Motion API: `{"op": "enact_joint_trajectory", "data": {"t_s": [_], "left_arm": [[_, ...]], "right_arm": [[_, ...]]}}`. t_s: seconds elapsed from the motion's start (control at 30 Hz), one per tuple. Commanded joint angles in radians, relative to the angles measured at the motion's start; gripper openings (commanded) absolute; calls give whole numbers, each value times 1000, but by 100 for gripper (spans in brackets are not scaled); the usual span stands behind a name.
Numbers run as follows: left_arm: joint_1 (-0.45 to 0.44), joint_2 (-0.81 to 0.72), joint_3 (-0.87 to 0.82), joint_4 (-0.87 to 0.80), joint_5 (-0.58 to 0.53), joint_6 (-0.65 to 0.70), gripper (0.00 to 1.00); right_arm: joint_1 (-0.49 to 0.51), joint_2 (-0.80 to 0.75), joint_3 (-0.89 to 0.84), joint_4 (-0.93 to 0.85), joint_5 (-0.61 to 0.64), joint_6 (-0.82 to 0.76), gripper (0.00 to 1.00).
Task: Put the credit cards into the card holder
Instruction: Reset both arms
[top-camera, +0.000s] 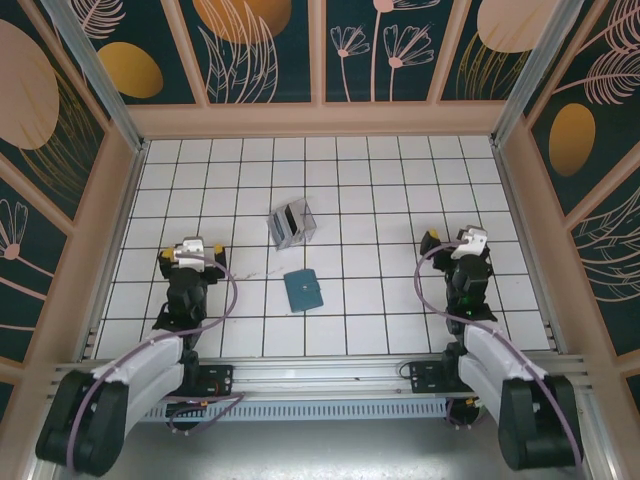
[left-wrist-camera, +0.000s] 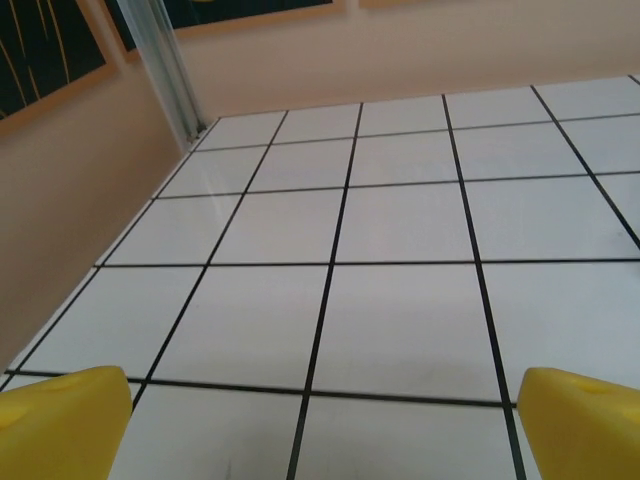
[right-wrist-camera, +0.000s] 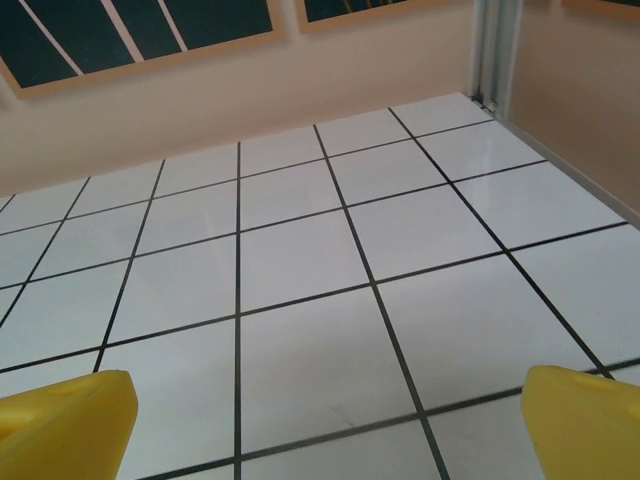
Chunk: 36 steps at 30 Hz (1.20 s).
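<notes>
Your left pincer (top-camera: 195, 248) and right pincer (top-camera: 468, 240) both stand wide open, with nothing between the fingers. From above you see the credit cards (top-camera: 292, 225), a small cluster of thin grey striped rectangles, lying mid-desk. The card holder (top-camera: 302, 290) (a soft teal square, lying flat) sits just nearer the arm bases and apart from them. Your wrist cameras give you blunt yellow fingertips (left-wrist-camera: 62, 425) spread over the glossy white, black-lined desk (left-wrist-camera: 400, 320).

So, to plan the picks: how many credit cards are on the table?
2 can be told apart: the credit cards overlap side by side just beyond the card holder. Others may be hidden underneath.
</notes>
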Motion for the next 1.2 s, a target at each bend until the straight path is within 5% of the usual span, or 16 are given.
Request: {"op": "enact_joint_trajectory", "data": {"t_s": [0.0,0.1,0.27,0.4,0.47,0.67,1.17], "left_arm": [[23,103,2,311,26,9,99],[64,206,23,397,72,-7,99],[166,394,21,674,217,-45,99],[182,604,64,808,232,-46,99],[193,573,87,720,265,-52,99],[255,583,201,506,327,-105,99],[254,582,202,504,316,-107,99]], "right_arm": [[-44,137,-7,284,-103,-32,99],[-74,281,-29,469,-115,-10,99],[-79,404,51,497,-123,-62,99],[-108,539,34,659,-82,-40,99],[-120,641,13,803,-74,-27,99],[-104,630,111,604,-54,-33,99],[-77,634,123,586,-25,-60,99]]}}
